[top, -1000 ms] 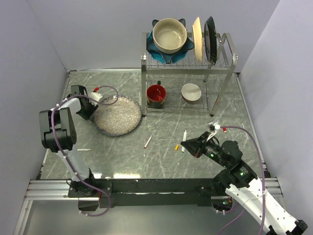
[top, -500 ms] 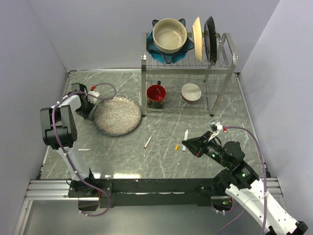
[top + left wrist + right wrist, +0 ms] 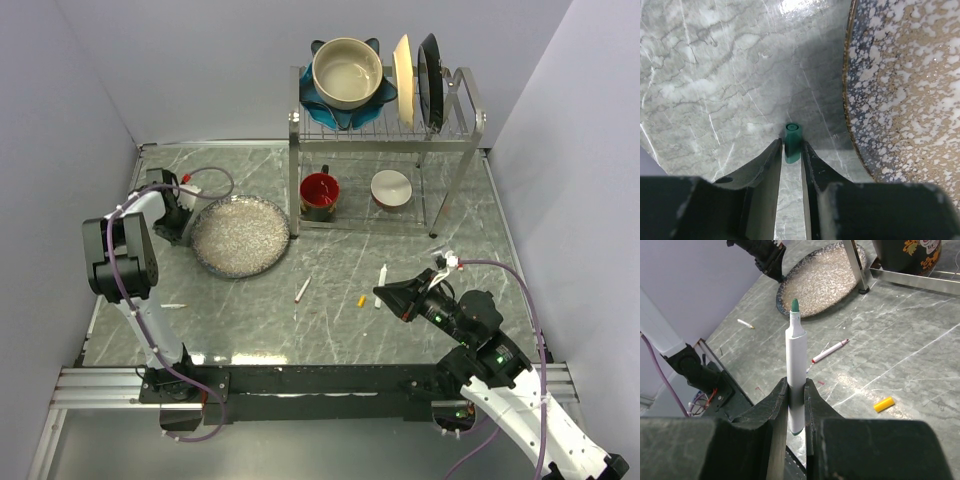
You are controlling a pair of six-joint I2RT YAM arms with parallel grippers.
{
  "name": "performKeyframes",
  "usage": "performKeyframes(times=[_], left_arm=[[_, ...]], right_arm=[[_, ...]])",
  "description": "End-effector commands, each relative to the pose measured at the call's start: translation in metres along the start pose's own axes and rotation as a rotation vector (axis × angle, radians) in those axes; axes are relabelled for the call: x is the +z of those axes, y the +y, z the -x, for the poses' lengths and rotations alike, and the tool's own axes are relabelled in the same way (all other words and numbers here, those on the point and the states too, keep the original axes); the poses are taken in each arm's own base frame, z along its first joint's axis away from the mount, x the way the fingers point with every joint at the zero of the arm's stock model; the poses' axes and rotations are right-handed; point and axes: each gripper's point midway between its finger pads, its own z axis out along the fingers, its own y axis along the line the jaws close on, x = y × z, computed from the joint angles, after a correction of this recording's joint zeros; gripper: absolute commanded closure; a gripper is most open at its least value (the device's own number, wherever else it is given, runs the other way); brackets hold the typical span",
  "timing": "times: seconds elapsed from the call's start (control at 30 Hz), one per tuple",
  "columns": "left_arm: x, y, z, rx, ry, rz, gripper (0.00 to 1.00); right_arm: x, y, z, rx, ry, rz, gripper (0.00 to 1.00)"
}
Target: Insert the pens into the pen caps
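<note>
The green cap [image 3: 792, 141] is seen between the two fingers of the left gripper [image 3: 791, 150]. The fingers are not yet closed on its sides, so it is judged not to be grasped yet. Only its rear part is covered by the fingers. The open mouth stands out beyond the fingertips, and its long axis runs straight forward from them. The rim of the speckled plate [image 3: 852, 100] is just to the right of the fingers, and the marble table [image 3: 715, 75] is under them. Whether the cap is raised from the table cannot be told.

The green pen [image 3: 796, 360] is clamped by the right gripper [image 3: 795, 390] at the lower part of its white barrel. Its long axis also runs straight out from the fingers, with the green tip at the far end, well beyond the fingertips.

In the top view the two grippers are well apart, and the plate lies between them. Each thing is already between the fingers of its own gripper, so neither arm is the nearer one. The coming move is judged to depend on one relation: the tip of the pen and the mouth of the cap must be brought onto one line, facing each other. For this, both arms would have to be carried toward the middle. A small error of angle could push the tip against the edge of the cap.
</note>
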Motion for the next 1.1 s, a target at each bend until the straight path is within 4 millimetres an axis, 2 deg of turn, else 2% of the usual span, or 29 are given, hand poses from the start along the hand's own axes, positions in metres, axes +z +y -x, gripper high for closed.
performKeyframes(times=[0.0, 0.17, 0.3, 0.37, 0.43, 0.53, 0.63, 0.73, 0.83, 0.93, 1.03, 1.07], left_arm=[[0.030, -0.030, -0.042, -0.030, 0.156, -0.113, 0.73], [0.035, -0.029, -0.039, -0.057, 0.160, -0.113, 0.77], [0.038, -0.024, -0.044, -0.081, 0.196, -0.081, 0.92], [0.038, -0.022, -0.045, -0.094, 0.203, -0.071, 0.94], [0.036, -0.026, -0.038, -0.111, 0.184, -0.090, 0.99], [0.026, -0.027, -0.028, -0.143, 0.154, -0.108, 0.99], [0.015, -0.029, -0.020, -0.158, 0.128, -0.130, 0.99], [-0.001, -0.020, -0.012, -0.164, 0.087, -0.084, 0.99], [-0.022, -0.015, 0.006, -0.177, 0.000, -0.076, 0.99], [-0.053, -0.007, 0.027, -0.198, -0.096, -0.054, 0.99], [-0.080, -0.012, 0.046, -0.230, -0.185, -0.089, 0.99], [-0.088, -0.023, 0.052, -0.223, -0.224, -0.153, 0.99]], right_arm=[[-0.005, 0.013, 0.024, -0.029, -0.069, 0.025, 1.00], [-0.005, 0.013, 0.027, -0.033, -0.075, 0.021, 1.00], [-0.005, 0.012, 0.028, -0.032, -0.076, 0.016, 1.00], [-0.005, 0.012, 0.028, -0.032, -0.075, 0.014, 1.00], [-0.005, 0.013, 0.028, -0.030, -0.072, 0.016, 1.00], [-0.007, 0.016, 0.029, -0.028, -0.067, 0.022, 1.00], [-0.009, 0.017, 0.032, -0.027, -0.075, 0.023, 1.00], [-0.012, 0.020, 0.035, -0.023, -0.069, 0.022, 1.00], [-0.013, 0.020, 0.036, -0.007, -0.059, 0.006, 1.00], [-0.014, 0.023, 0.037, 0.003, -0.044, 0.008, 1.00], [-0.014, 0.020, 0.038, 0.003, -0.038, -0.011, 1.00], [-0.014, 0.019, 0.038, 0.003, -0.036, -0.020, 1.00]])
